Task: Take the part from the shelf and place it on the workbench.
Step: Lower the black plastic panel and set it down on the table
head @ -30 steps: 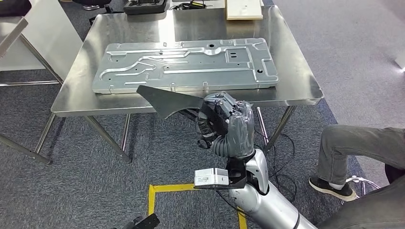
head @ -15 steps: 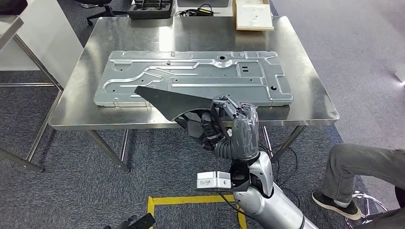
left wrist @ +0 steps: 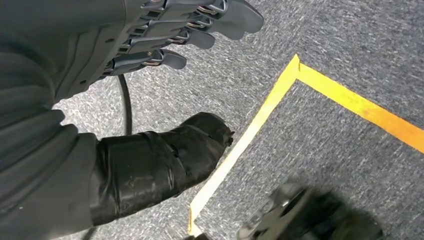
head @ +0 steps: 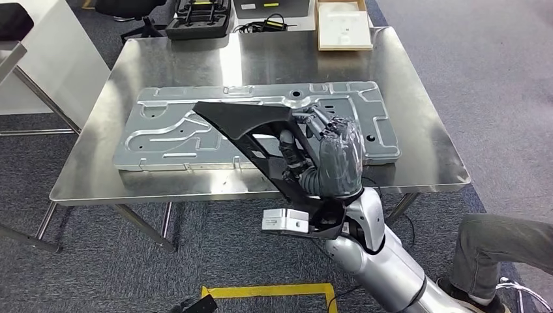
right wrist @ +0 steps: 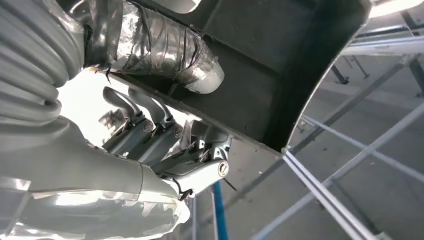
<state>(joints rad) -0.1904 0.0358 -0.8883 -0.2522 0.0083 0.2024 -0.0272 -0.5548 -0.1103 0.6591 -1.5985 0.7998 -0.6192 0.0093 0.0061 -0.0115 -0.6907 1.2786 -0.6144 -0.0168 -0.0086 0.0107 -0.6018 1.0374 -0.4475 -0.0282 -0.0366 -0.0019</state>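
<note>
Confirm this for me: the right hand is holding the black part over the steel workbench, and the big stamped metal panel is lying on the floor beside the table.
One thing is off. The stamped metal panel is not on the floor; the head view shows it lying flat on the steel workbench. The rest holds: the right hand grips the black part above the workbench, over the panel.

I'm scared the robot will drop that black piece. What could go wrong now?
The right hand holds the black part by one end, so its long pointed end sticks out unsupported; it might tip or slip in the grip. The part hangs over the big metal plate already lying on the table, so it could be set down on that plate and scrape it or wobble. Part of it also reaches past the table's near edge, so let go there, it might fall to the floor.
</note>
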